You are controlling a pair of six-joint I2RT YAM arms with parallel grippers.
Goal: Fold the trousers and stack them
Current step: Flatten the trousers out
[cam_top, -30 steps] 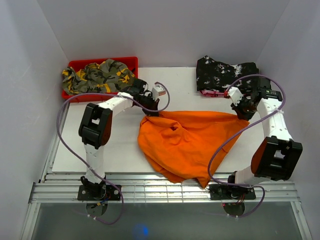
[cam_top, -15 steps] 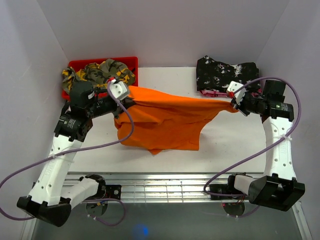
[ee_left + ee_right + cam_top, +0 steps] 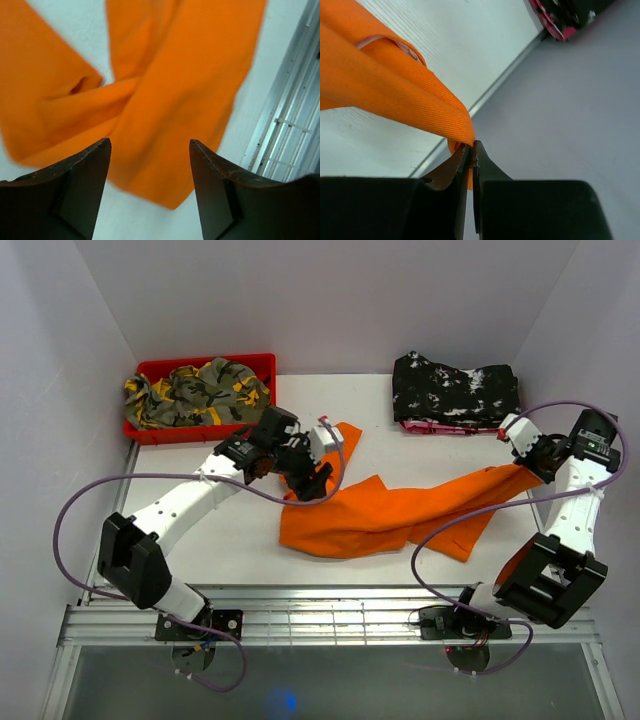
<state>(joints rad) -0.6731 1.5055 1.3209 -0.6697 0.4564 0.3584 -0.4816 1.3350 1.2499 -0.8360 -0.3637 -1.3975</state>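
Now the orange trousers [image 3: 380, 520] are seen twisted across the middle of the white table [image 3: 240, 555]. The left gripper [image 3: 150, 142] is spread wide and empty above them; a free corner should be regrasped. The right gripper [image 3: 471, 146] is pinched on one end, which should be pulled taut, clear of the black speckled garment [image 3: 455, 390].

the trousers [image 3: 390, 520] were soft, matt orange cloth, the fine woven rib showing plainly close to the right hand [image 3: 471, 145], whose fingers looked like dark, dull plastic, as did those of the left hand [image 3: 150, 142]. the counter [image 3: 240, 560] was a smooth, matt white sheet, edged near the arms by ribbed, faintly shiny metal rails [image 3: 330, 625]. the bin [image 3: 170, 432] was glossy red plastic, while the camouflage garment [image 3: 200, 390] and the black speckled garment [image 3: 455, 390] were soft, matt, crumpled cloth.
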